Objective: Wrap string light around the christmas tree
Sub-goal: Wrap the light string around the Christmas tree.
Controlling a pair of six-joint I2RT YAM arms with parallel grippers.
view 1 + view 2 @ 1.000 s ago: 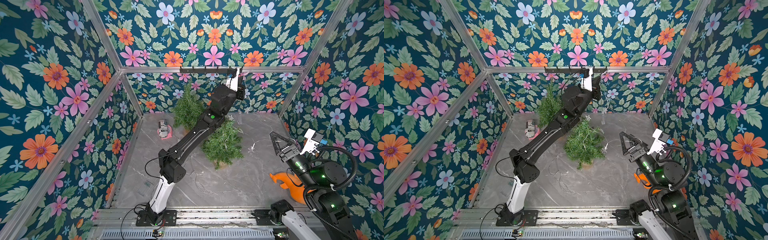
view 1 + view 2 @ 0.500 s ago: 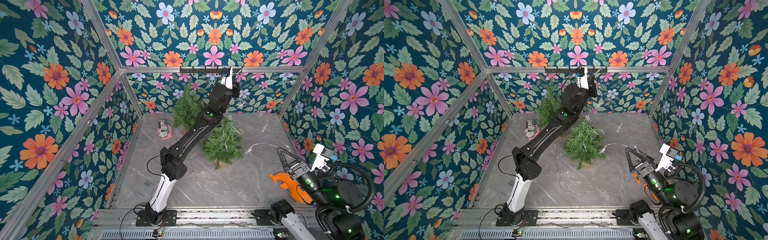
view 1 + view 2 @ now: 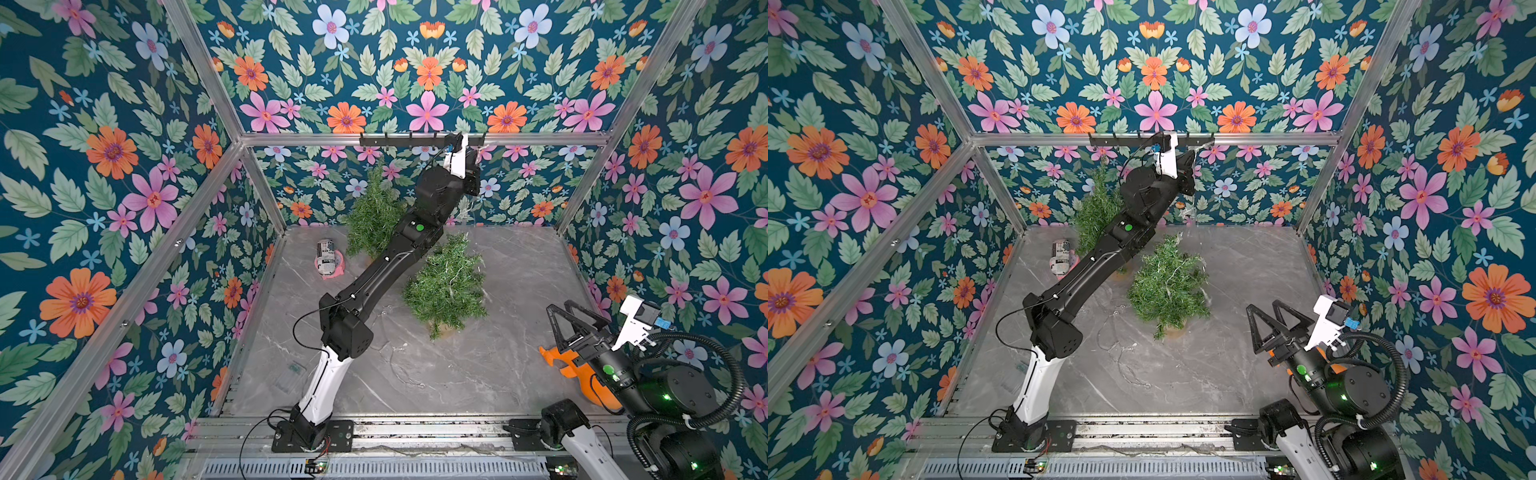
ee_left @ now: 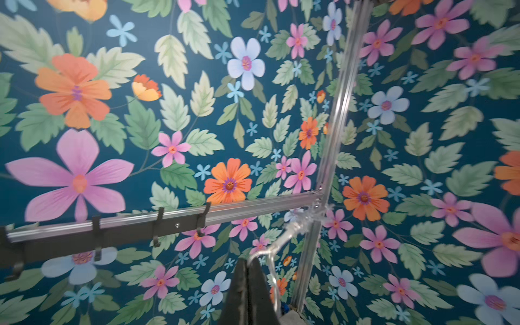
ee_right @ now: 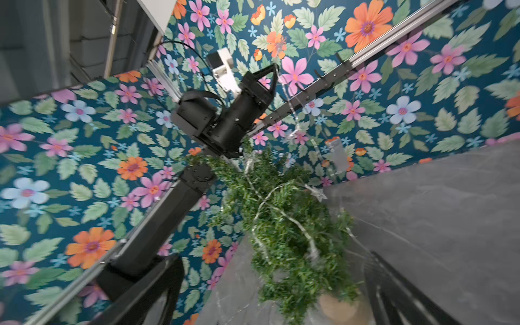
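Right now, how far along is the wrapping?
Done: a few loose strands of light lie over the tree. In hand: the left gripper is shut on the light, high by the hook rail; the right gripper is open and empty. Left: slack lies on the table, so more turns likely remain.

The christmas tree (image 3: 446, 286) stands mid-bench (image 3: 519, 266), the string light (image 5: 320, 194) draped over it and rising toward the hook rail (image 3: 399, 140) on the back wall. A second tree (image 3: 374, 216) stands behind, leftward; a can (image 3: 327, 257) lies further left.
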